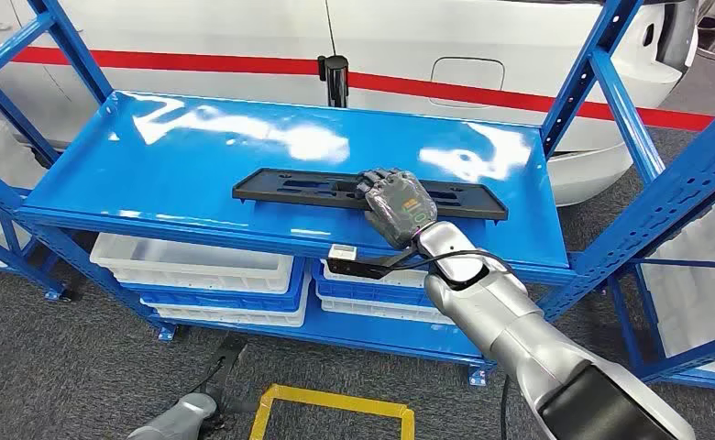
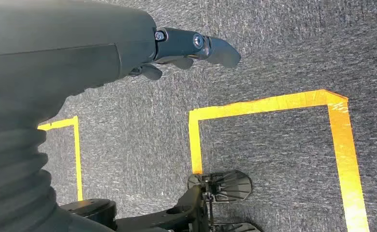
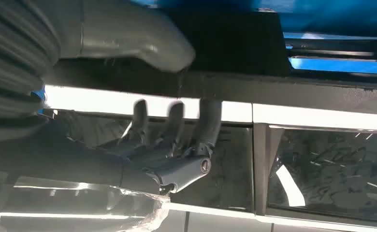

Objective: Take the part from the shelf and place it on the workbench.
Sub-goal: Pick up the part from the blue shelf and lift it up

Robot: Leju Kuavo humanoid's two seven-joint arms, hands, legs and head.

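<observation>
The part (image 1: pixel 290 188) is a long flat black plastic bar lying across the middle of the blue shelf top (image 1: pixel 152 156). My right hand (image 1: pixel 395 202) sits on it right of its middle. Up close, the fingers (image 3: pixel 177 121) hook over one edge of the part (image 3: pixel 273 87) and the thumb (image 3: pixel 143 43) lies on the other side, so the hand grips it. The bar still rests on the shelf. My left hand (image 2: pixel 186 48) hangs low over the grey carpet with its fingers apart and nothing in them; the head view catches it at the bottom edge (image 1: pixel 178 420).
White bins (image 1: pixel 198 261) fill the level under the shelf top. Blue uprights (image 1: pixel 601 82) frame the shelf, with another blue rack (image 1: pixel 693 183) on the right. A white car stands behind a red barrier tape. A yellow tape square (image 1: pixel 331 408) marks the floor.
</observation>
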